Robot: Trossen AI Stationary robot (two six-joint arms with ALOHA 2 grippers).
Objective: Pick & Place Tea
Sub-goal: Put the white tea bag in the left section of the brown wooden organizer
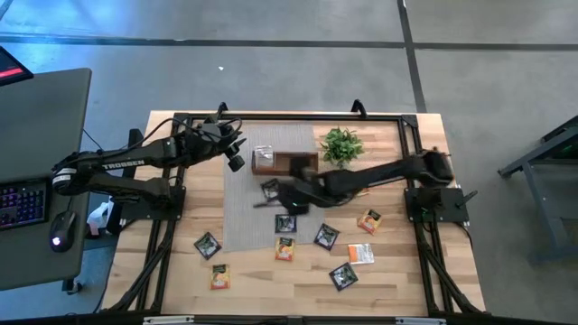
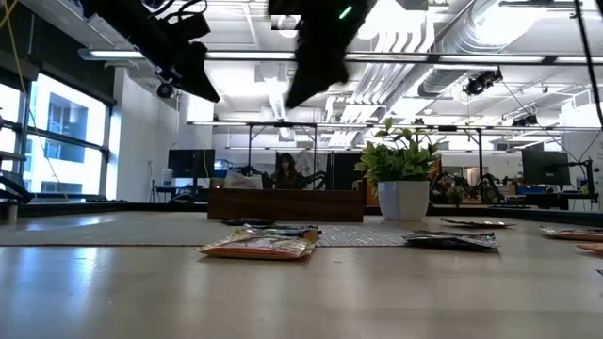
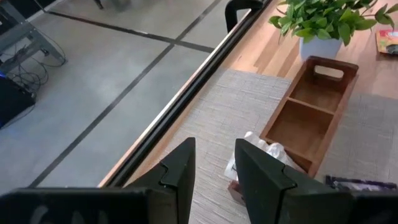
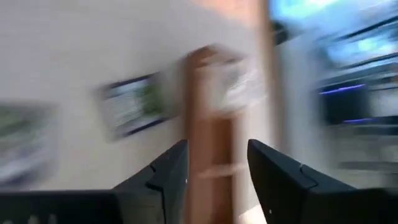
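Note:
A wooden tray (image 1: 285, 163) lies on a grey mat (image 1: 244, 217); white sachets (image 3: 266, 153) lie in its end compartment. Tea sachets, black and orange, lie flat around it: some on the mat, others (image 1: 285, 248) (image 1: 325, 236) (image 1: 368, 219) (image 1: 208, 244) on the wood. My left gripper (image 3: 214, 152) hovers open near the tray's left end (image 1: 237, 159). My right gripper (image 4: 217, 152) is open and empty above the mat near the tray (image 4: 210, 130); its wrist view is blurred. A black sachet (image 4: 134, 107) shows beyond the right gripper's fingers.
A small green potted plant (image 1: 341, 145) stands by the tray's right end. More sachets (image 1: 361, 254) (image 1: 343, 275) (image 1: 219, 275) lie toward the near edge. A black frame rail (image 3: 186, 93) runs along the table's far edge. Bare wood shows at the near left corner (image 1: 153, 289).

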